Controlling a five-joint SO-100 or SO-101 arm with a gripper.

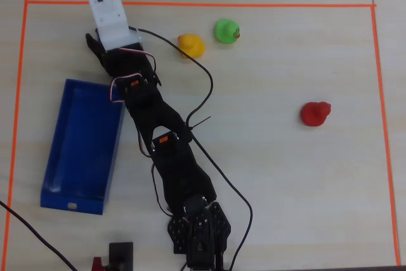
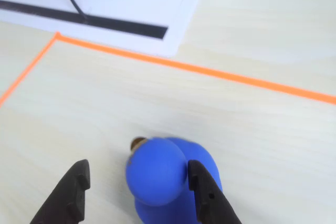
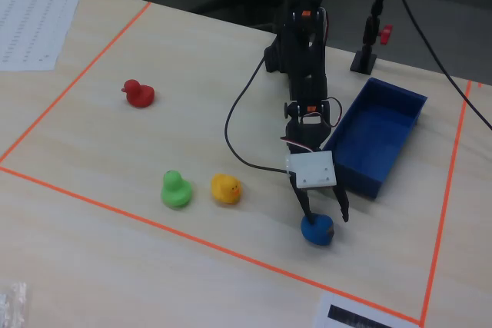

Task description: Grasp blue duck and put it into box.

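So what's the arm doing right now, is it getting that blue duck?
Gripper open, fingers either side of the blue duck, not yet closed. Duck on the table, outside the box. Nothing between them in the fixed view.

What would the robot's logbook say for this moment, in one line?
phase: grasp approach | gripper: open, straddling blue duck | box: empty

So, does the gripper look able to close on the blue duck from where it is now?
Probably yes. In the wrist view the open gripper already has the blue duck between its fingers, one finger touching it, and nothing else stands near.
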